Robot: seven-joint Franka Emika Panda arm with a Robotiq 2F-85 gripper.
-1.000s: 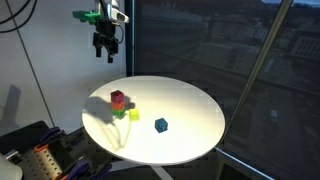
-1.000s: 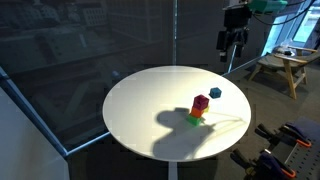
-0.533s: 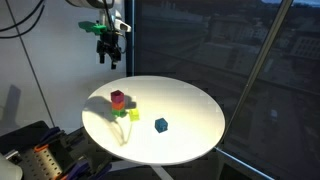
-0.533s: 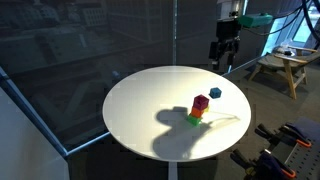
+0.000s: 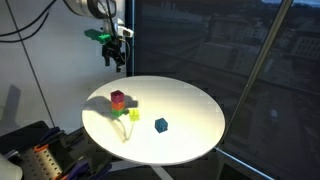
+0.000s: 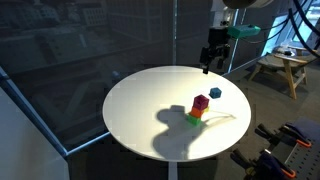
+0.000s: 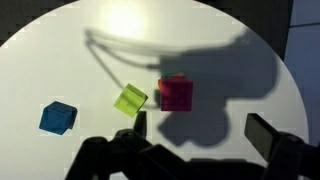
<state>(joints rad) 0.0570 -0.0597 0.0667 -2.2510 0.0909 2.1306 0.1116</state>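
My gripper (image 5: 116, 57) hangs open and empty in the air, well above the far edge of a round white table (image 5: 190, 100). It also shows in an exterior view (image 6: 209, 63) and in the wrist view (image 7: 200, 130), where its two dark fingers stand wide apart. Below it on the table are a magenta block (image 7: 176, 92), a yellow-green block (image 7: 130, 100) and a blue block (image 7: 57, 117). In both exterior views the magenta block (image 5: 118, 98) (image 6: 200, 104) sits raised on another block, with the yellow-green block (image 5: 133, 114) beside it and the blue block (image 5: 161, 125) (image 6: 214, 92) apart.
Dark glass walls (image 5: 220, 40) stand behind the table. A wooden chair (image 6: 280, 68) stands off to the side. Robot base hardware and an orange part (image 5: 40, 160) sit below the table's edge. The shadow of a thin cable (image 7: 105, 65) lies across the table.
The gripper has moved lower and sideways toward the table over the last second. It has stayed open. The blocks have not moved.
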